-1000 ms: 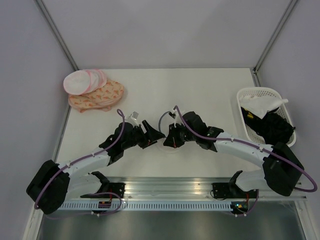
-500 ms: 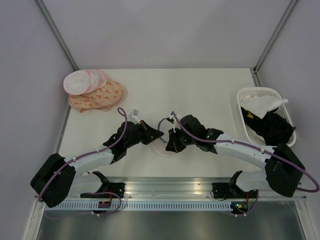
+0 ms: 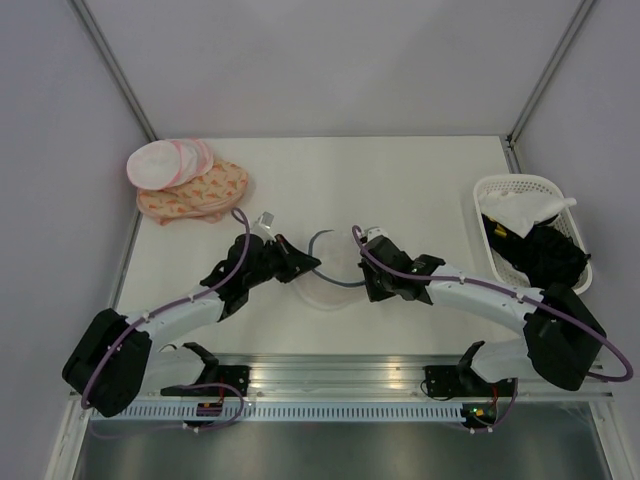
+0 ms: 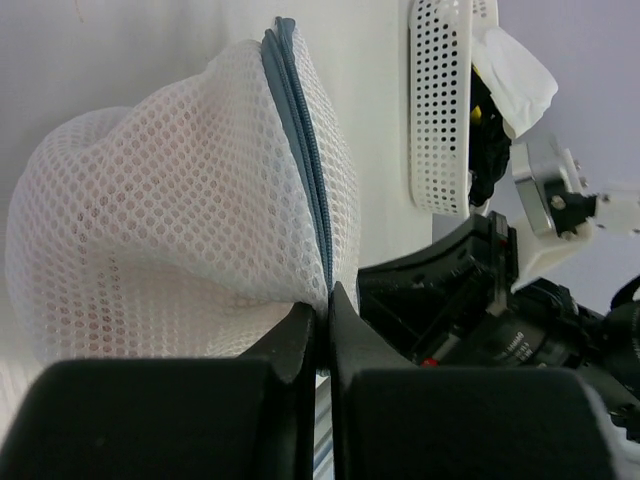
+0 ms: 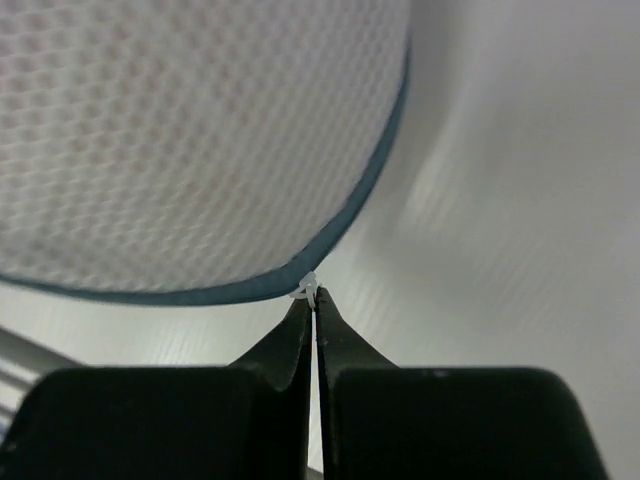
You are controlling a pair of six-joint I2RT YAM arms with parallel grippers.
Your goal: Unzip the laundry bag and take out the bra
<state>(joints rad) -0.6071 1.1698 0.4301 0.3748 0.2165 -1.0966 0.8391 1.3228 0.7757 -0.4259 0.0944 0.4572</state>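
Tabletop (image 3: 400, 180) overhead; wrist views show laundry bag (image 4: 180, 200) pinched.

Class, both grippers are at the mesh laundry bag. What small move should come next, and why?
Probably the right gripper should draw the white zipper pull along the rim, since it pinches that pull while the left gripper clamps the laundry bag, whose zipper looks closed.

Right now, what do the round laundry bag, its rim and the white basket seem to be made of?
Round white mesh laundry bag: soft synthetic netting, matte, judging by its open honeycomb holes and sag. Grey-blue zipper rim: woven tape, apparently, finely ribbed. White perforated basket: likely rigid plastic, moulded holes.
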